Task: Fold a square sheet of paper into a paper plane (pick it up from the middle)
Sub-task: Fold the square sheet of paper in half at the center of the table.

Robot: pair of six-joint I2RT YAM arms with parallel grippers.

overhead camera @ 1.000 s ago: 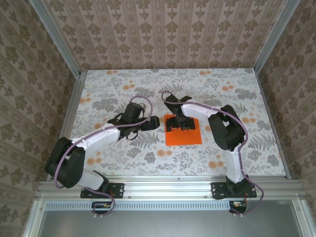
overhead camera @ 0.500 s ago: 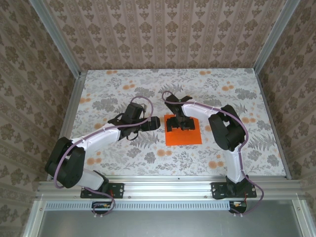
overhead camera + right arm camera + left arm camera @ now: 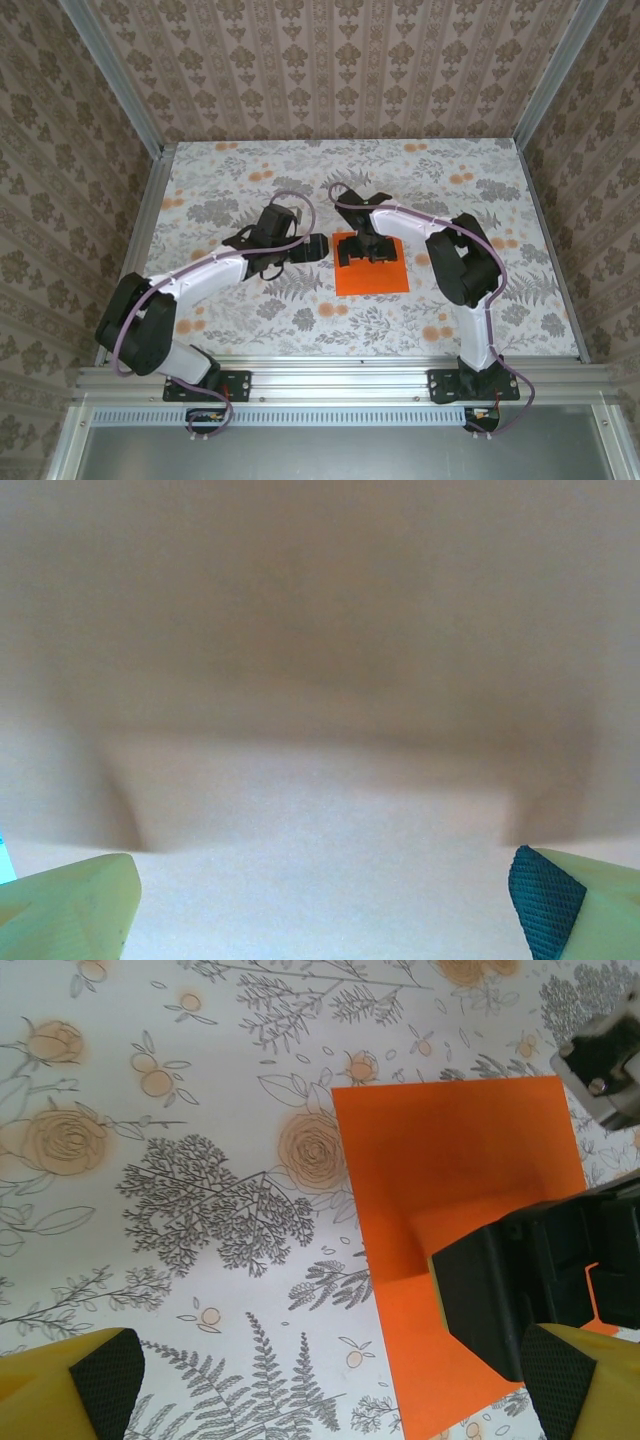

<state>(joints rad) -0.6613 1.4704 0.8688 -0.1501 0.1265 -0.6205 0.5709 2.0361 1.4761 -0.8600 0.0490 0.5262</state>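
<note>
Counter from overhead: the square sheet of paper lies flat near its middle, bright orange against the printed flowers, no plane shape to it yet. The right claw is down over the far half of the sheet, roughly on its midline. My reading is that it sits there to take the paper from the middle, as the task asks. The left claw hangs just beside the sheet's left edge, off the paper, likely placed to help once an edge lifts. Near half of the sheet is bare. Open counter all round, and the side walls are well apart from both arms. Tight spot is between the two claws, which are near each other.

Left wrist view. Own fingers sit at the two bottom corners, spread wide, with only counter and a bit of sheet between them. Two sheet edges in view run straight and flat on the counter. Black body of the right claw covers the sheet at lower right. A paler orange patch beside it may be a lifted fold or only glare; cannot tell.

Right wrist view. Fingertips at the two bottom corners, spread, pinching nothing visible. Between them is a blurred tan-orange surface very close to the lens, probably the sheet. Too soft to read edges.
</note>
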